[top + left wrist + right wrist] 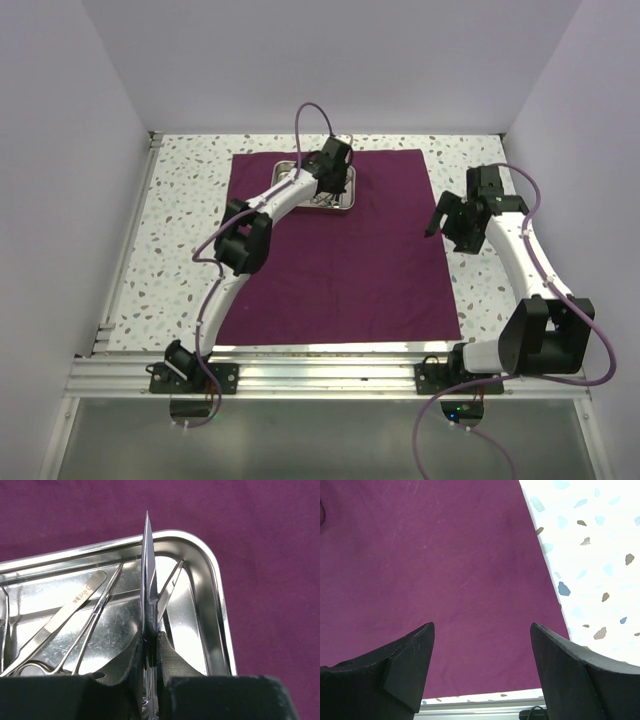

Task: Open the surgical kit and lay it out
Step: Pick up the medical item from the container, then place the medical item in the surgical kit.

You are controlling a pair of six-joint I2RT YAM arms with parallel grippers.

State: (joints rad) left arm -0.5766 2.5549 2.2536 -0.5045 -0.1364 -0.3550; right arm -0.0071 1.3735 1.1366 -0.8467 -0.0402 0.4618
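The maroon cloth wrap (340, 270) already lies flat on the speckled tabletop (180, 200). The steel tray (351, 196) sits on it, with most of the cloth reaching out from the tray's near side and right. Judging by this, the opening is done and the step in hand is laying out: emptying the tray one instrument at a time.

The left jaws are inside the tray at its right end, closed tight on a pair of scissors (148, 580). The scissors are seen edge-on, with the pointed tip running up past the tray's far rim (220, 605) in the wrist view. Whether the blades have left the tray floor I cannot tell. To their left in the tray lie engraved tweezers (75, 605) and ring-handled forceps (95, 625). A further slim tool (170, 587) leans just to the right of the held scissors, close enough to be dragged along.

The right jaws are well apart from the tray, off to its right over the cloth's right edge. They are spread wide with nothing between them.

The next move probably calls for a straight lift until the scissors clear the rim and their neighbours. They would then be carried to bare cloth on the tray's far side, lowered flat and released.
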